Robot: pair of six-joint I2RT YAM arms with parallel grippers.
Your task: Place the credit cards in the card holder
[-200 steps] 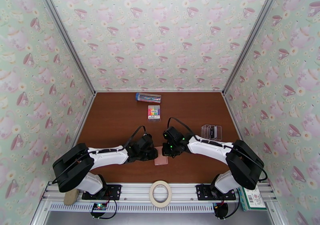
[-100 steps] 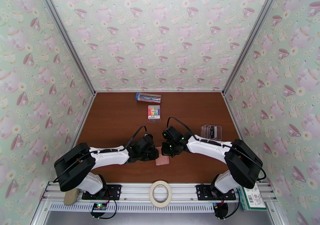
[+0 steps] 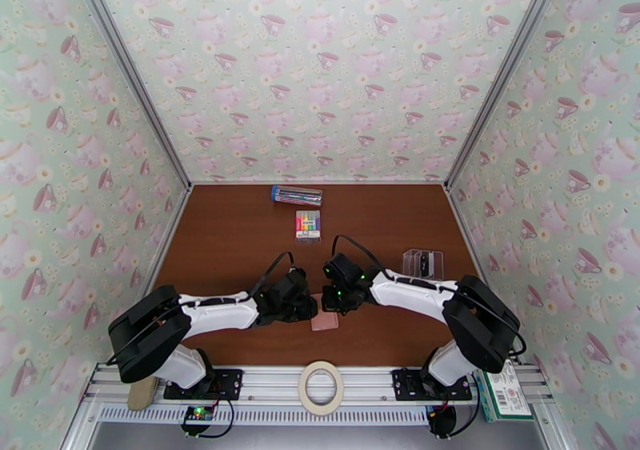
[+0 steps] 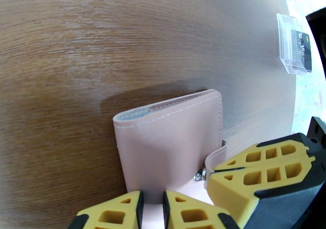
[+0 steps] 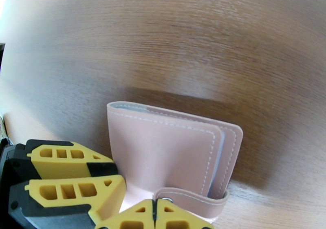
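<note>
Brown wooden table, teacup-papered walls. We list the left gripper clamped on the folded card holder, midway along the near edge. The right gripper is pinched together on its snap strap; credit cards stand in a clear stand by the right edge.

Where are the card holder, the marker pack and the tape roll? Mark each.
card holder point(image 4: 167, 144): left wrist view, pink front cover.
marker pack point(image 3: 308, 224): top view, pack's middle.
tape roll point(image 3: 302, 388): top view, ring's left side.
</note>
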